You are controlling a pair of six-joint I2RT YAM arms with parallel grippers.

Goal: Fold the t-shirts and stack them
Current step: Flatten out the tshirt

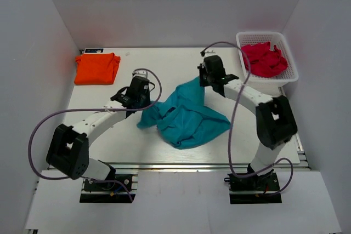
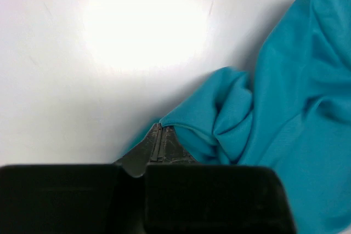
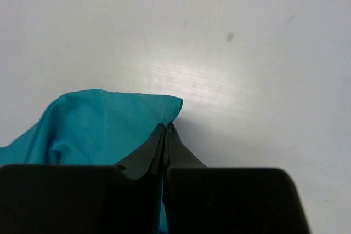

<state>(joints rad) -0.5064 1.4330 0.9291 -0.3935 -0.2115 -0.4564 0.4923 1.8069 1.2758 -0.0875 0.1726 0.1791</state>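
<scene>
The teal t-shirt (image 1: 186, 118) lies crumpled in the middle of the table, with its far end drawn up. My right gripper (image 1: 205, 82) is shut on that raised far edge. In the right wrist view the closed tips (image 3: 165, 126) pinch the teal cloth (image 3: 104, 124). My left gripper (image 1: 141, 104) is at the shirt's left corner. In the left wrist view its tips (image 2: 159, 126) are closed, with the teal cloth (image 2: 285, 108) starting right at them. The orange t-shirt (image 1: 97, 68) lies folded at the far left corner.
A white basket (image 1: 291, 69) holding red garments (image 1: 264, 58) stands at the far right corner. White walls enclose the table on three sides. Purple cables loop from both arms over the table.
</scene>
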